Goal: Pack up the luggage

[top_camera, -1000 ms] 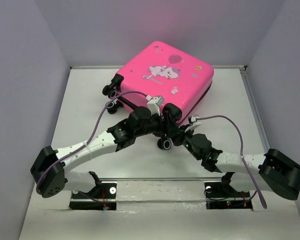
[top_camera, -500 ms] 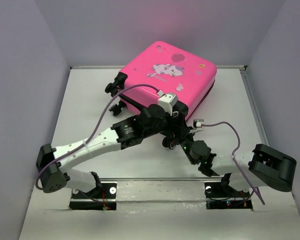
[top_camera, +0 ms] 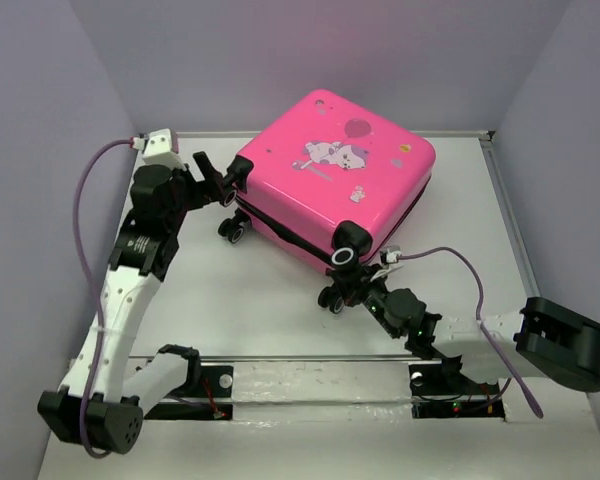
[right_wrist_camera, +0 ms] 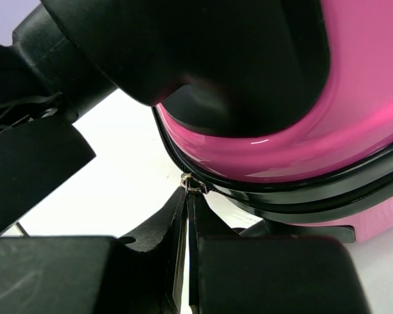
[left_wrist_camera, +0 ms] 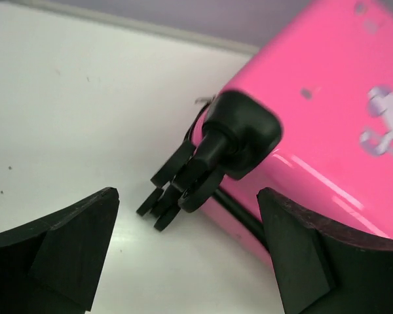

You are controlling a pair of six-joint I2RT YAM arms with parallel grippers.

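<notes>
**Two tools by one pink case**

Left tool [top_camera: 212,180] has its jaws wide apart, just beside a black wheel [left_wrist_camera: 239,134] of the hot-pink hard plastic suitcase [top_camera: 330,190]. Right tool [right_wrist_camera: 188,209] is squeezed together, tips at the small metal zip pull [right_wrist_camera: 193,185]. The zipped suitcase lies flat on the white surface [top_camera: 230,320].

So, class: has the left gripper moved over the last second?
Yes. The left gripper has swung left and back, toward the left wall, away from the near corner of the luggage.
</notes>
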